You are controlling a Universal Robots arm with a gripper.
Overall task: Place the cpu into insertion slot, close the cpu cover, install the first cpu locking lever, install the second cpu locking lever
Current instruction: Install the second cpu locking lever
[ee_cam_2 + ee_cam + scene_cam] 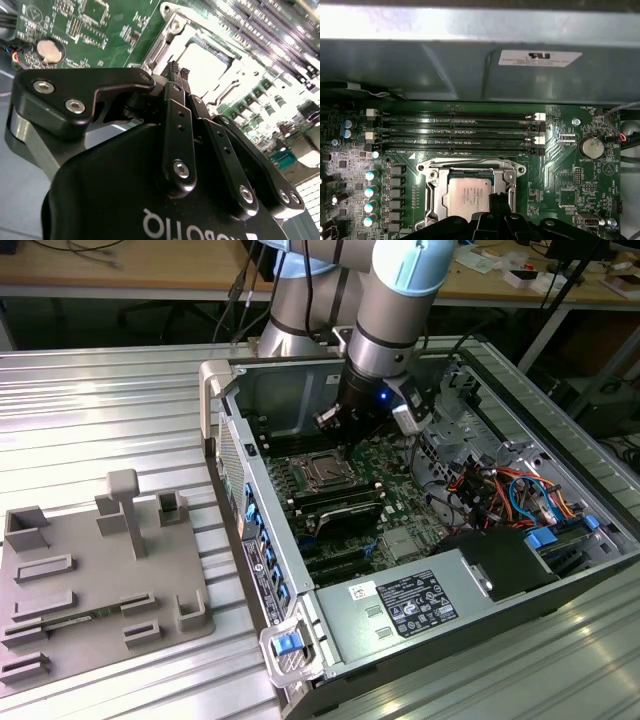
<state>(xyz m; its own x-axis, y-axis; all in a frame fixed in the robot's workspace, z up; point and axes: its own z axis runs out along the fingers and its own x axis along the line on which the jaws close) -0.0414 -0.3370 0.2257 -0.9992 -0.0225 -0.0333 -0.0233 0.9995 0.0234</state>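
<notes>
Directly beneath the gripper [492, 220] lay the cpu [468, 192], its pale silver-grey lid flat and level inside the insertion slot [506, 176], so the placing step looked done. The fingers [176, 75] were drawn narrowly together, their black tips close above the chip with nothing visibly clamped between them; the second wrist view showed them as matte black linked bars, bolted with bright round screws.

Around the chip sat the cpu cover [434, 192], a thin silvery square frame with a cut-out centre. It appeared to lie down over the socket rim and frame the lid, though whether it was fully latched could not be told. Its stamped metal edges shone against the green motherboard [565, 165], which gave the socket a rigid, flat seat.

Just beyond the socket from the gripper ran the long black memory slots [455, 132] with white end clips, parallel and unfilled. To one side stood a round silver coin battery [592, 146].

Farther off rose the grey sheet-metal wall of the computer case [445, 70]. In the exterior view the arm reached down into the open case [480, 580], which lay on a ribbed metal table [100, 410], with a grey parts fixture [90, 580] well apart.
</notes>
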